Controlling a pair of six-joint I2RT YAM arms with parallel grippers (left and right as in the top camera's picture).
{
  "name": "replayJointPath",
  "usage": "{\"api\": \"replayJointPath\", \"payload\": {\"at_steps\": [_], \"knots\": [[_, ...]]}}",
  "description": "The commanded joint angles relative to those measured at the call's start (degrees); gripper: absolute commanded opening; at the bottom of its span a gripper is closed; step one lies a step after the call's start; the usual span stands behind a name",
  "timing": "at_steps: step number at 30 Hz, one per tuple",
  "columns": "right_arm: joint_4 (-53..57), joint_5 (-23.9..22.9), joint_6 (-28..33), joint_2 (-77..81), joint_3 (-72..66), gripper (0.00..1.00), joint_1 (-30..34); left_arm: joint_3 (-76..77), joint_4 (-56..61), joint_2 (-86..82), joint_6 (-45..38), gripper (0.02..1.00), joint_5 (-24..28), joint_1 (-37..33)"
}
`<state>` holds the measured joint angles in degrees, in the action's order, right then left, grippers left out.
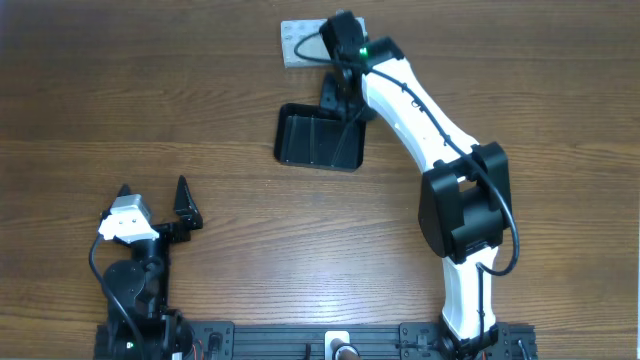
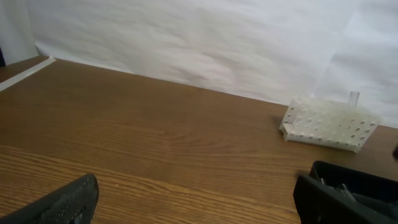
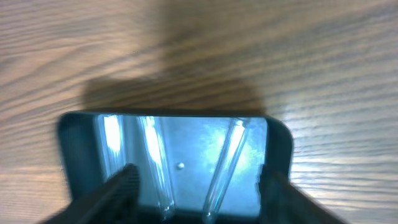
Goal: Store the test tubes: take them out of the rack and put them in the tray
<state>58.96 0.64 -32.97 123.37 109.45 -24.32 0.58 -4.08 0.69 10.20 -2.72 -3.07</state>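
Three test tubes (image 3: 227, 152) lay lengthwise in the black tray (image 3: 74, 143), directly beneath the right pincer (image 3: 199, 180). Its fingers stood apart, one to either side of the tray's middle, with nothing held between them. An upright tube (image 2: 354, 98) stood in a hole along the far edge of the white rack (image 2: 326, 124), which sat just beyond the tray from the right pincer on the wooden surface (image 1: 520, 80). We saw no other tube in the rack.

The left pincer (image 1: 155, 197) was open and empty, near its own base and well apart from both tray and rack.

Our judgement was that the task was nearly complete, with one tube left to fetch.

Risks we noted:
- The open right pincer hung low over the tray. Any drop before it cleared the rim could press a finger onto the glass below and crack it or knock it out.
- The rack looked light. If the upright tube were drawn out at a tilt, it could bind in its hole and lift or tip the rack with it.
- The glass is smooth and round. A grip too near the tube's lip might slip, and too hard a squeeze might break it.
- The tray floor was already crowded. A tube released from too high could strike those lying there, or bounce over the wall.
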Motion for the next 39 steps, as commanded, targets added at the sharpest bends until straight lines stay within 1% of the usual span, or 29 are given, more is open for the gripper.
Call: {"api": "replayJointPath", "payload": {"at_steps": [1,3,5,7,12,14,15,19,24,33,37,39], "knots": [[1.4,-0.1,4.1,0.1,8.0,0.785,0.0,-0.2,0.0,-0.4,-0.8,0.998,0.7,-0.2],[0.6,-2.4,5.0,0.1,10.3,0.864,0.2,-0.2,0.0,-0.4,-0.8,0.996,0.7,-0.2],[-2.2,-6.0,5.0,0.1,11.0,0.928,0.5,-0.2,0.0,-0.4,-0.8,0.996,0.7,-0.2],[-5.4,-8.8,6.3,0.1,10.9,0.963,0.9,-0.2,0.0,-0.4,-0.8,0.996,0.7,-0.2],[-13.9,-15.2,11.6,1.3,10.9,0.98,2.1,-0.2,0.0,-0.4,-0.8,0.996,0.7,-0.2],[-17.3,-16.9,13.1,2.3,10.9,0.985,2.6,-0.2,0.0,-0.4,-0.8,0.998,0.7,-0.2],[-20.6,-17.6,15.2,3.3,10.9,0.991,2.9,-0.2,0.0,-0.4,-0.8,1.0,0.7,-0.2],[-28.5,-18.2,21.0,6.3,10.9,0.993,3.3,-0.2,0.0,-0.4,-0.8,0.998,0.7,-0.2],[-32.7,-18.6,26.2,9.0,10.9,0.991,3.3,-0.2,0.0,-0.4,-0.8,0.998,0.7,-0.2],[-34.9,-18.0,26.9,11.8,10.9,0.993,3.2,-0.2,0.0,-0.4,-0.8,0.998,0.7,-0.2],[-36.5,-16.6,27.5,12.7,10.9,0.991,3.1,-0.2,0.0,-0.4,-0.8,0.998,0.7,-0.2],[-36.5,-16.6,27.5,13.0,10.9,0.991,3.0,-0.2,0.0,-0.4,-0.8,0.998,0.7,-0.2]]}}
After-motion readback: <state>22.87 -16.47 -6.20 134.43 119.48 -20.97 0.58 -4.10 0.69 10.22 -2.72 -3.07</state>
